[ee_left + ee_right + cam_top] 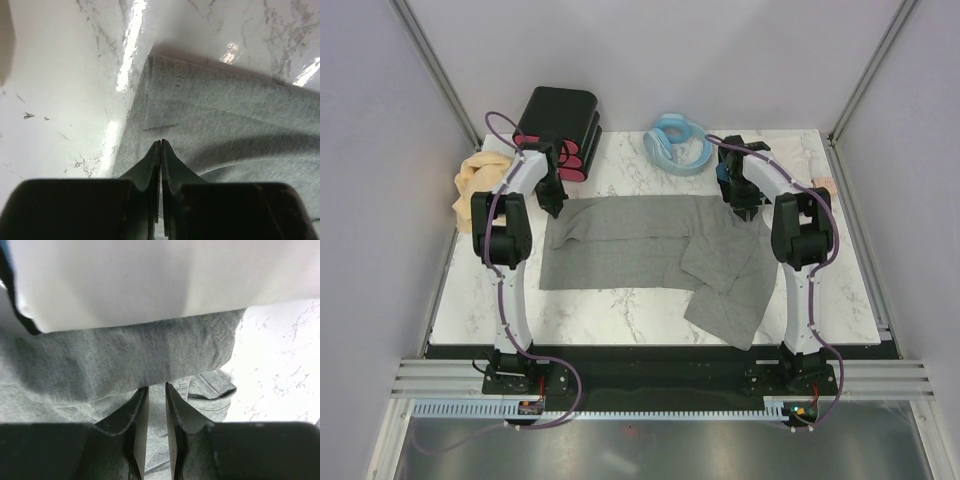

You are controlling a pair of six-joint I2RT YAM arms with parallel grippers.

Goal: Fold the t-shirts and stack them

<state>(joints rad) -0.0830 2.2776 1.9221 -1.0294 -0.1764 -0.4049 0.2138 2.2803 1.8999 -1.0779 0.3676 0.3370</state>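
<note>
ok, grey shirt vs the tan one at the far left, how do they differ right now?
The grey t-shirt lies spread mostly flat on the table, right side overlapping itself; the tan-yellow t-shirt sits bunched in a heap at its far-left edge. The grey t-shirt covers far more area than the tan-yellow t-shirt. Both are plain cloth, unstacked.

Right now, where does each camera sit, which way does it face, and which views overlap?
Top external: above and behind the bases, looking down at the table and grey t-shirt; left arm and right arm show.
Left wrist: on the left arm, looking down past the shut left gripper at the shirt's corner.
Right wrist: looking down past the right gripper, fingers slightly apart, at bunched shirt.
Shared: all three see the shirt.
</note>
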